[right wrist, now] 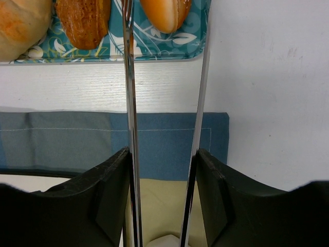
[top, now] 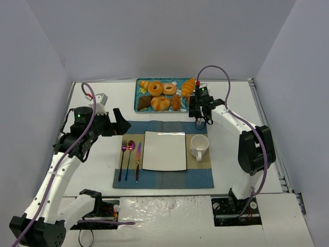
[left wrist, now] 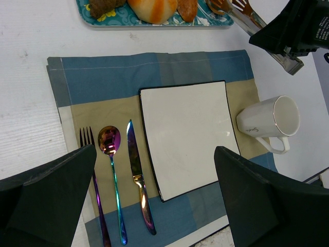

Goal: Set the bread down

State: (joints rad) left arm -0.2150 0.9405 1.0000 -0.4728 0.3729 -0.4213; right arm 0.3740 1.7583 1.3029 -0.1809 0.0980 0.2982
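The bread point(right wrist: 164, 13), a smooth golden-orange oval roll, lies at the right end of the blue patterned tray point(right wrist: 169, 47). My right gripper point(right wrist: 163, 154) is shut on metal tongs point(right wrist: 128, 103). The tongs' two arms stand apart and reach over the tray, with the bread between them near the frame's top edge. Their tips are out of that view. From above, the right gripper point(top: 197, 105) covers the tray's point(top: 177, 81) right end and hides the bread. My left gripper point(left wrist: 154, 149) is open and empty above the placemat, left of the plate point(top: 164, 150).
The tray holds doughnuts point(top: 156, 88), a croissant point(top: 188, 85), a large round bun point(top: 160, 103) and dark pastries. A blue-tan placemat point(top: 203, 177) carries the square white plate, a white cup point(top: 199, 145), and a fork, spoon and knife point(top: 138, 160).
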